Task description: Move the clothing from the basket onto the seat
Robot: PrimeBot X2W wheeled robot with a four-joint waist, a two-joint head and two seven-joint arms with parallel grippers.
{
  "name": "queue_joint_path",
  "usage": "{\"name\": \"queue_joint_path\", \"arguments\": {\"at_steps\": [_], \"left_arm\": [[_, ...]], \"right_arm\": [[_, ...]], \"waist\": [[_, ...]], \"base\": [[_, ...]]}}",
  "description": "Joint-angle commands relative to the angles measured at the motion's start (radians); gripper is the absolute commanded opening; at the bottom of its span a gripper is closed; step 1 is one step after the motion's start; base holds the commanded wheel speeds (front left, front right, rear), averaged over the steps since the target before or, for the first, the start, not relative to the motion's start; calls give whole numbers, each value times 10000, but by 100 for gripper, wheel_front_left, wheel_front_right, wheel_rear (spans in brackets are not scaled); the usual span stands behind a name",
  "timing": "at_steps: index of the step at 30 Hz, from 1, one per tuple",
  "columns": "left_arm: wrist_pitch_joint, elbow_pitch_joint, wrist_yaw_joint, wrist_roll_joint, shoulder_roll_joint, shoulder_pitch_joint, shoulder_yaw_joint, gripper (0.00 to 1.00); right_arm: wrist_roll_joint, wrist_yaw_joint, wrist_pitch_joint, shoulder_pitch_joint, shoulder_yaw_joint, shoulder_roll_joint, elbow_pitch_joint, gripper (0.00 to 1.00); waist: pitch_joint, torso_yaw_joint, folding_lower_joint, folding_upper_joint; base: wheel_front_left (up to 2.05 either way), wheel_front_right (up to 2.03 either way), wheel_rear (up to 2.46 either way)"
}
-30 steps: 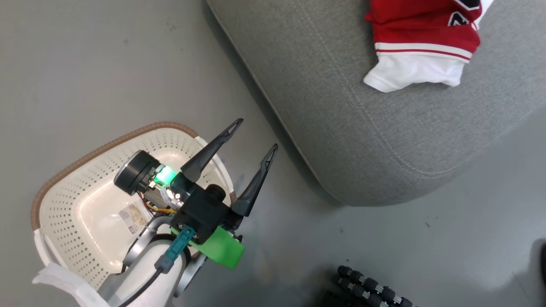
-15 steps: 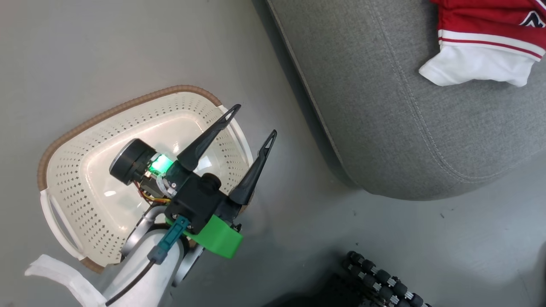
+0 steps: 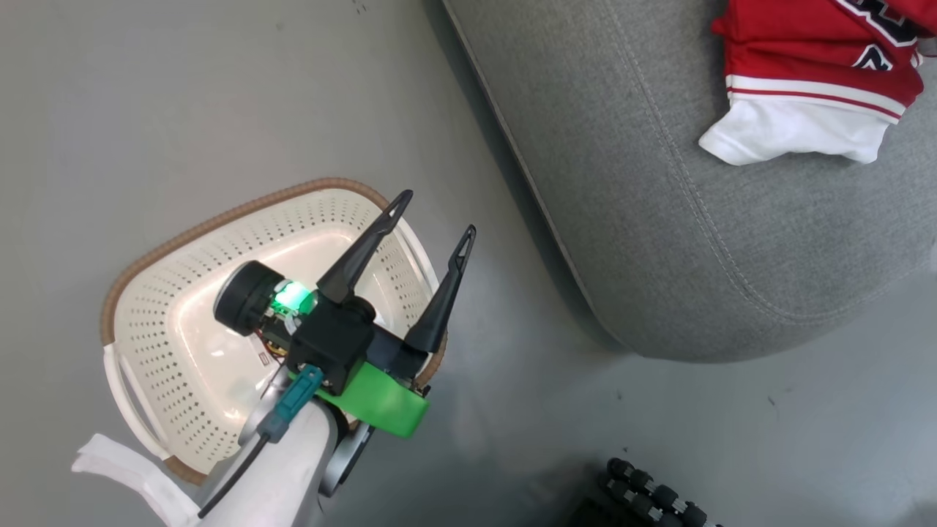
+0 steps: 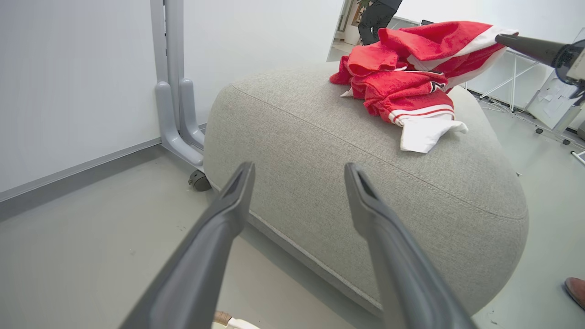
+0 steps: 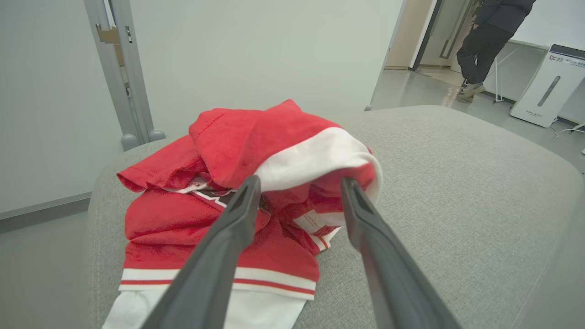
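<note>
The clothing [image 5: 215, 219] lies heaped on the seat [image 3: 659, 219], red folds over a white hem. What we can see of the basket [image 3: 146, 344] around our left arm holds no garment. Our right gripper [image 5: 299, 180] stands wide at the pile, with a white band of fabric draped just at its fingertips. Our left gripper [image 3: 437, 212] hangs wide and holds nothing above the basket. We judge the step to be the release. To do it well, we should keep the right jaws spread and draw back along the fingers' own line. We should watch that the white band does not snag and drag the heap toward the seat's rounded edge.
</note>
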Motion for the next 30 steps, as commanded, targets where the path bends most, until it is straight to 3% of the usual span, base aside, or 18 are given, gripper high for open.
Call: {"name": "queue_joint_path", "arguments": {"at_steps": [1, 7, 15, 23, 30], "left_arm": [[-87, 100, 1, 73, -35, 113, -45, 100], [-197, 602, -13, -7, -357, 336, -173, 100], [-182, 373, 149, -341, -892, 1209, 502, 100], [-174, 133, 403, -291, -1228, 2298, 1444, 100], [-173, -228, 583, -180, -1346, 3096, 2431, 100]], "right_arm": [[-54, -12, 1, 395, -48, 132, -240, 100], [-445, -12, 1, 1924, 443, 516, -1180, 100], [-689, -13, 1, 3180, 1564, 999, -1824, 100], [-1365, -13, 1, 3777, 3122, 582, -2159, 100], [-1794, -13, 1, 4249, 3480, 716, -2507, 100]], "waist": [[-485, 185, -1, 115], [-1434, 669, -1, 115], [-2709, 1750, -1, 115], [-3930, 3025, -1, 115], [-4887, 4025, -1, 115]], "base": [[0, 0, 0], [0, 0, 0], [0, 0, 0], [0, 0, 0], [0, 0, 0]]}}
